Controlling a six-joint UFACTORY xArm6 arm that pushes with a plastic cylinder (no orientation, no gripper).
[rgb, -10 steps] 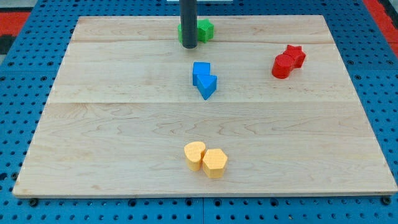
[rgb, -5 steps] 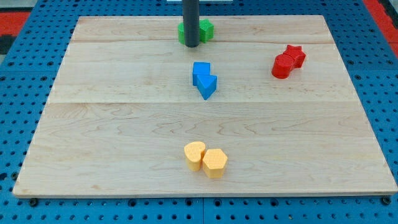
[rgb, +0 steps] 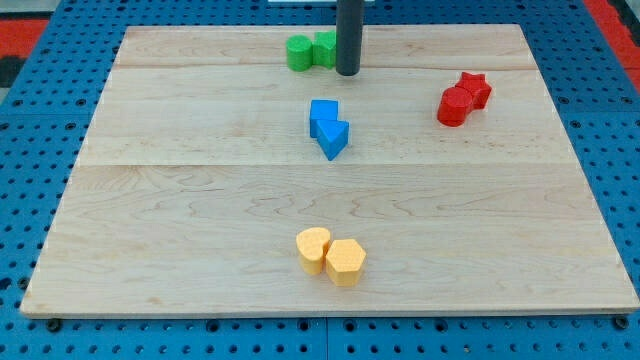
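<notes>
My tip (rgb: 347, 73) rests on the wooden board (rgb: 180, 200) near the view's top, just right of the two green blocks (rgb: 311, 51), touching or nearly touching the right one. The rod has no jaws and holds nothing. Below it sit two blue blocks (rgb: 328, 128) pressed together; a red pair (rgb: 463, 98) lies well apart at right; two yellow blocks (rgb: 331, 256) sit near the bottom.

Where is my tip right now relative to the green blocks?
My tip sits near the view's top centre of the wooden board, just at the view's right of the two green blocks and above the blue blocks.
</notes>
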